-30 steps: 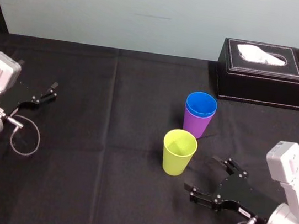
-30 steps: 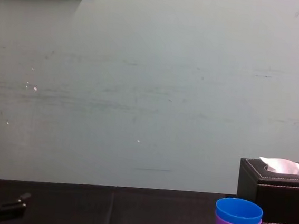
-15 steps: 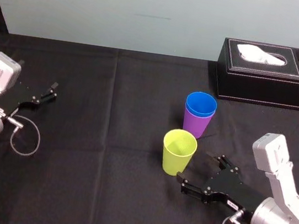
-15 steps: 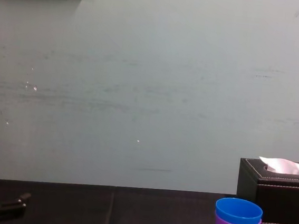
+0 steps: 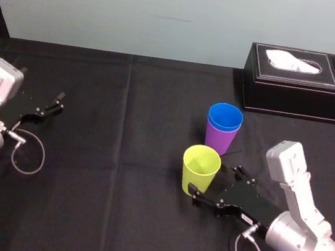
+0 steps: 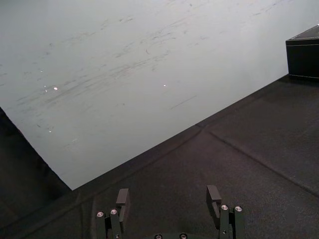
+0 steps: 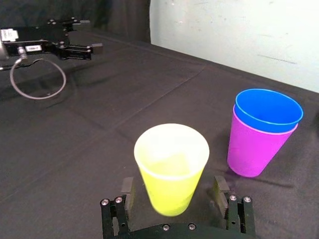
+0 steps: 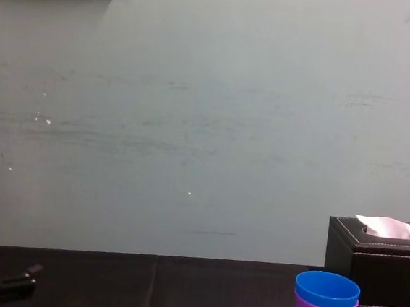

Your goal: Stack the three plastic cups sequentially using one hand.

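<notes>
Yellow-green cup [image 5: 200, 169] stands upright on the black table [image 5: 112, 205], at seven o'clock from the purple cup [image 5: 219, 140], which has the blue cup [image 5: 225, 117] nested inside; the right gripper [image 5: 213, 182], spread wide, straddles the yellow-green cup's lower part from four o'clock, clamping nothing; the left gripper [image 5: 57, 102] rests open and empty at the table's nine o'clock side.

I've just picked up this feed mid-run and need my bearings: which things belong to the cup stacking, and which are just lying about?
Job in hand: yellow-green cup, between the fingers of the open right pincer; blue cup, nested in the purple cup.

Lying about: black tissue box at the back right; left pincer, open, parked at the left.
</notes>
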Action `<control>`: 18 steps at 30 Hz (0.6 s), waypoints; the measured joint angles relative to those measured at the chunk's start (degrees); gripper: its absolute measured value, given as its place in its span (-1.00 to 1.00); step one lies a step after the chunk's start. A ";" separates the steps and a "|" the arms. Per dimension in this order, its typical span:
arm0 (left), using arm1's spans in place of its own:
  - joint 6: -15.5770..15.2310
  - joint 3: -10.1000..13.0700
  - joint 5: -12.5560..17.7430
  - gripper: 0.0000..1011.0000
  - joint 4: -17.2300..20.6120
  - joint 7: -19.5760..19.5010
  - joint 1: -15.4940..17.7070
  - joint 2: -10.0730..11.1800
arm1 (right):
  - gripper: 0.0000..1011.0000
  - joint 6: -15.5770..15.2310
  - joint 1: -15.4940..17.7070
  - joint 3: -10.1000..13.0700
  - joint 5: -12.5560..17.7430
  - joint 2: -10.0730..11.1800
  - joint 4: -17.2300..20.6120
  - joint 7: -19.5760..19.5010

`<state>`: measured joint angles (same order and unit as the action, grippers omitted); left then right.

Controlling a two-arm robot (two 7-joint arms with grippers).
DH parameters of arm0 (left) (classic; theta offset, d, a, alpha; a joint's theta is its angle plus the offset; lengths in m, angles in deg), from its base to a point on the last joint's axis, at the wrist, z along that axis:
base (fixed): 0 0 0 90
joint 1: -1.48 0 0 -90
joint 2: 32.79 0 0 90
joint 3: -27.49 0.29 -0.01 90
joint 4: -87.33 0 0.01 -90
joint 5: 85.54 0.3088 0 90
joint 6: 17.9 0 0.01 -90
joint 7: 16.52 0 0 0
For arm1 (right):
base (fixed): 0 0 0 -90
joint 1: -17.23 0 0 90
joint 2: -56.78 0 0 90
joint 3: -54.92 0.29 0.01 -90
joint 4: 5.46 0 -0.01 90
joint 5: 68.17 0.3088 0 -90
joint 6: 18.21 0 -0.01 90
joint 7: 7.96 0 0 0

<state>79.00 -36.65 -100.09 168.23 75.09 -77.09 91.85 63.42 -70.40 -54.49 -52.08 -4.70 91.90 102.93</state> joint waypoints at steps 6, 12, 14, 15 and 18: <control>0.00 0.00 0.00 1.00 0.00 0.00 0.00 0.00 | 0.98 0.04 -1.57 -0.51 -1.13 -1.83 -1.64 -0.70; 0.00 0.00 0.00 1.00 0.00 0.00 0.00 0.00 | 0.98 0.22 -2.56 -0.81 -1.88 -3.14 -2.84 -0.98; 0.00 0.00 0.00 1.00 0.00 0.00 0.00 0.00 | 0.98 0.39 -2.84 -0.83 -2.10 -3.74 -3.41 -1.13; 0.00 0.00 0.00 1.00 0.00 0.00 0.00 0.00 | 0.98 0.43 -2.91 -0.83 -2.15 -3.91 -3.55 -1.22; 0.00 0.00 0.00 1.00 0.00 0.00 0.00 0.00 | 0.98 0.57 -3.17 -0.82 -2.38 -4.64 -4.20 -1.47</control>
<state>79.00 -36.65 -100.09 168.23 75.10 -77.09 91.85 63.99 -73.57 -55.31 -54.46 -9.34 87.69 101.46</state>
